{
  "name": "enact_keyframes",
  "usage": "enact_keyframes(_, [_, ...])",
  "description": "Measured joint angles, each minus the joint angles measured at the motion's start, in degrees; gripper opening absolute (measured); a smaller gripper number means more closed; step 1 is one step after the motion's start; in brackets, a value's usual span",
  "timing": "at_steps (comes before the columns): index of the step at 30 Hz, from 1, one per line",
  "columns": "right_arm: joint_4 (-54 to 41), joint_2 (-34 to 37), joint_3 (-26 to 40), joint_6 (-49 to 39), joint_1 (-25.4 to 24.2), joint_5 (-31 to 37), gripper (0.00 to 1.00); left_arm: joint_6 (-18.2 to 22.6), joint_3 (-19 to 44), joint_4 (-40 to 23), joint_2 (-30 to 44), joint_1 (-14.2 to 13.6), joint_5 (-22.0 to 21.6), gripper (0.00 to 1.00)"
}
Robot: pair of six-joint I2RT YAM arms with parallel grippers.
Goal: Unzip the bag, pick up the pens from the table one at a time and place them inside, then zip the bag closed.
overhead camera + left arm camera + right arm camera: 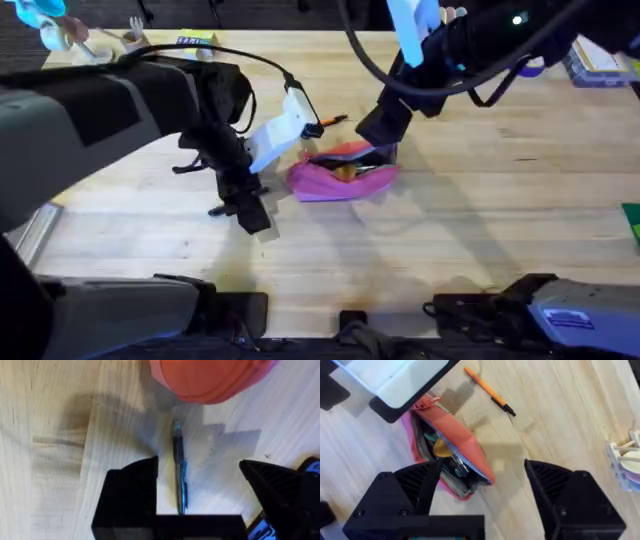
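On the pale tan plank-grained wooden table (470, 220), the left gripper (197, 487) is hovering with its black fingers spread either side of the dark black-blue stick pen (179, 470), whose long axis is running between them toward the pink fabric zippered pouch (345, 172). The right gripper (482, 487), also spread, is hanging over the pouch's gaping mouth, where several items are already lying. The orange black-tipped stick pen (489, 391) is lying just beyond the pouch.
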Motion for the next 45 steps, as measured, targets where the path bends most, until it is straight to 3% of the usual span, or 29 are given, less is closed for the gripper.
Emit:
enact_keyframes(16, [0.19, 0.00, 0.00, 0.02, 0.00, 0.00, 0.998, -0.82, -0.02, 3.99, 0.00, -0.48, -0.80, 0.997])
enact_keyframes(20, [0.19, 0.00, 0.00, 0.02, 0.00, 0.02, 0.998, -4.98, -0.02, 6.75, 0.00, -3.46, -3.92, 0.997])
enact_keyframes(25, [0.18, 0.00, 0.00, 0.02, 0.00, 0.01, 0.998, -9.21, -1.39, 7.34, 0.00, -9.48, -9.07, 0.996])
enact_keyframes(31, [0.15, 0.00, 0.00, 0.02, 0.00, 0.01, 0.998, -11.63, -5.75, 11.95, -3.19, -9.40, -8.47, 0.995])
enact_keyframes(45, [0.15, 0.00, 0.00, 0.02, 0.00, 0.02, 0.998, -11.93, -6.38, 12.57, -3.67, -9.09, -7.72, 0.995])
